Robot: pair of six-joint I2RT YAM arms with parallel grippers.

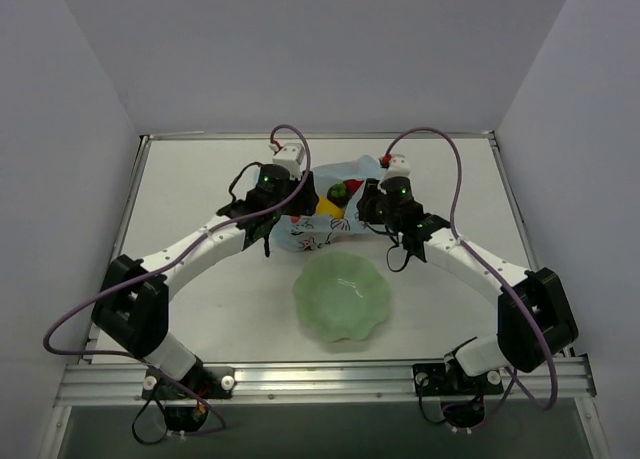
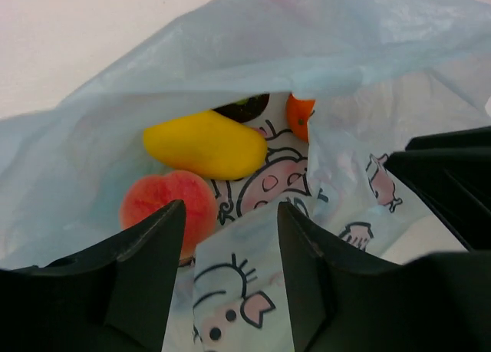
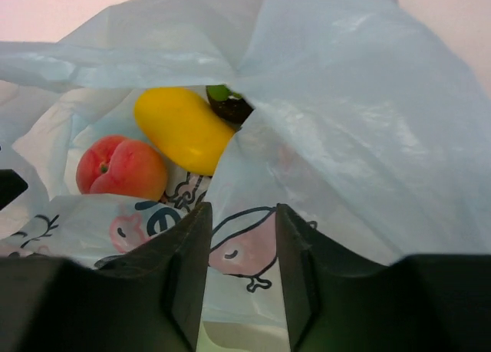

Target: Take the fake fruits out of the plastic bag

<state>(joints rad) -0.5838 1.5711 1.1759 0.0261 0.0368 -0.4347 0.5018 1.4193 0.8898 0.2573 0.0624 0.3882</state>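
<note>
The plastic bag (image 2: pixel 368 53) looks thin and crinkly

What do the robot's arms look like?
Two white arms with chunky black joints, each trailing a looping purple cable. A small green light glows near each wrist. The fingers are black, blunt wedges.

From here the top view is evenly lit, with faint, soft shadows on the white table (image 1: pixel 200 179). The wrist views are bright. The black left gripper fingers (image 2: pixel 146 268) look slightly soft, and light glows through the crinkly light-blue plastic bag (image 2: pixel 345 45).
</note>
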